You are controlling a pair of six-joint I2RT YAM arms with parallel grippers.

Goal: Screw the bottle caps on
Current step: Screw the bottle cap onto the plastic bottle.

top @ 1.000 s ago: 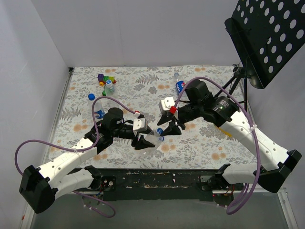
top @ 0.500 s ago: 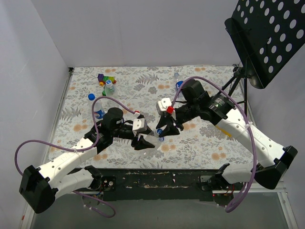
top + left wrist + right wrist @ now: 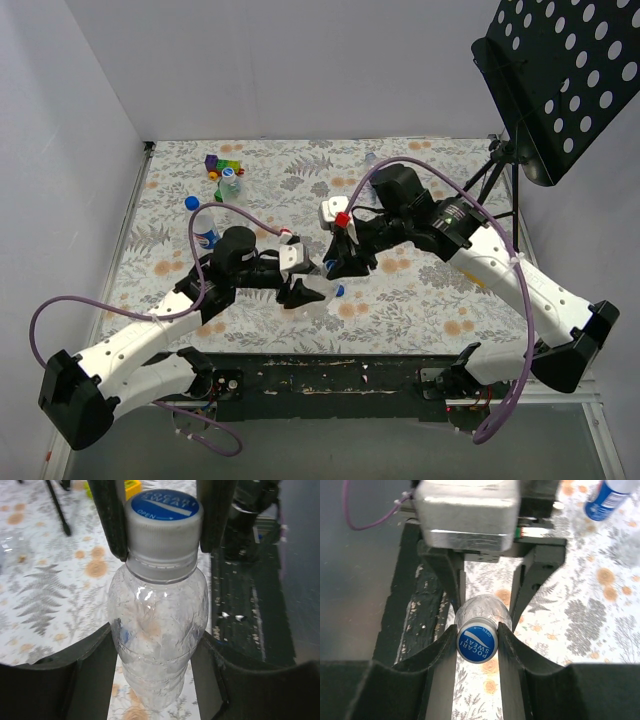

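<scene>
From above, we see the left pincer and right pincer meeting nose to nose near the middle of the desk's near edge; what they hold is too small to read there. A Pepsi bottle rests toward the left edge, toy blocks sit by the far left corner, and a music stand overhangs the far right corner, all well apart from the work. In the left wrist view, the left pincer clamps the belly of a clear bottle, and its cap sits on the neck with the right pincer's fingers pressed to either side. In the right wrist view, the right pincer is set narrow, holding that cap. We judge the thin, crinkled wall the main risk: it may buckle or spin in the grip, or a tilted cap may cross-thread. Only the left pincer, just behind the cap, crowds the turn.
</scene>
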